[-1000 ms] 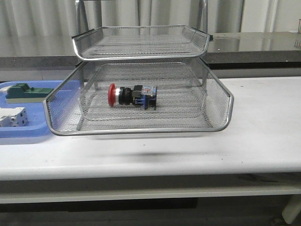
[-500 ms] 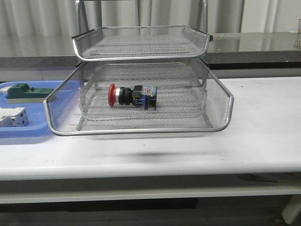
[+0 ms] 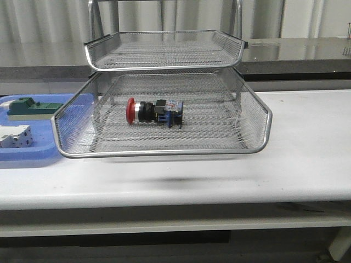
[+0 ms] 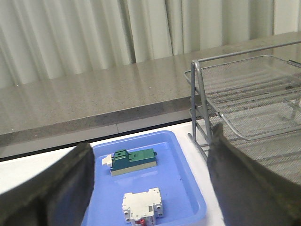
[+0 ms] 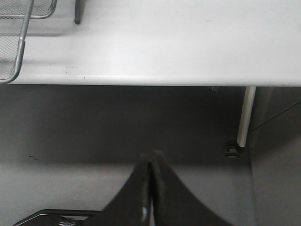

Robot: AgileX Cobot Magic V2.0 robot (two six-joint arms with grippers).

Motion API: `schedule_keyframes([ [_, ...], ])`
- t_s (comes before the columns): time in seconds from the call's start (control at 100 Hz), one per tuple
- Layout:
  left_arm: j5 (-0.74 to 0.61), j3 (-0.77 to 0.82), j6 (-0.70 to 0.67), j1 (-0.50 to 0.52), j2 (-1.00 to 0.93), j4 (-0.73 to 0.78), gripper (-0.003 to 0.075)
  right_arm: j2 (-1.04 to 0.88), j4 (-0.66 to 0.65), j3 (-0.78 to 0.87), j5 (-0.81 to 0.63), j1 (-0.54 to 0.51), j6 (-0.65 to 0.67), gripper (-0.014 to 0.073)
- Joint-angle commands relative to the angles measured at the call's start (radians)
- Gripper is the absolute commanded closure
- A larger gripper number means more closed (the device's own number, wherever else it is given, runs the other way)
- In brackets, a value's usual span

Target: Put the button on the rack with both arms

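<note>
The left gripper point(image 4: 150, 188) is spread wide and empty, the right gripper point(image 5: 151, 188) is pressed closed on nothing. Well apart from both, the button point(image 3: 154, 112) lies inside the rack point(image 3: 164, 152), so the task looks finished. Just beyond the left fingers point(image 4: 61, 188), the blue tray point(image 4: 186, 181) holds a green block point(image 4: 134, 160) and a white block point(image 4: 143, 205).

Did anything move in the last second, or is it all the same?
Nothing visibly changed. The button lies in the same spot on the same tray of the rack, red head toward the blue tray, and no arm has come into the front view.
</note>
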Motion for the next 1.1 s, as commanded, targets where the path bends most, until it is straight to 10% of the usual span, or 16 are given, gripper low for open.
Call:
schedule_keyframes([
  [0.0, -0.088, 0.003, -0.010, 0.002, -0.033, -0.016, 0.0227, 0.003, -0.020, -0.033, -0.047, -0.004, -0.004, 0.0660],
  [0.4, -0.107, 0.059, -0.010, 0.002, -0.060, -0.036, 0.0242, 0.003, -0.020, -0.033, -0.047, -0.004, -0.004, 0.0660],
  [0.8, -0.125, 0.059, -0.010, 0.002, -0.060, -0.036, 0.0738, 0.003, -0.020, -0.033, -0.047, -0.004, -0.004, 0.0660],
  [1.09, -0.125, 0.059, -0.010, 0.002, -0.060, -0.036, 0.0741, 0.003, -0.020, -0.033, -0.047, -0.004, -0.004, 0.0660],
])
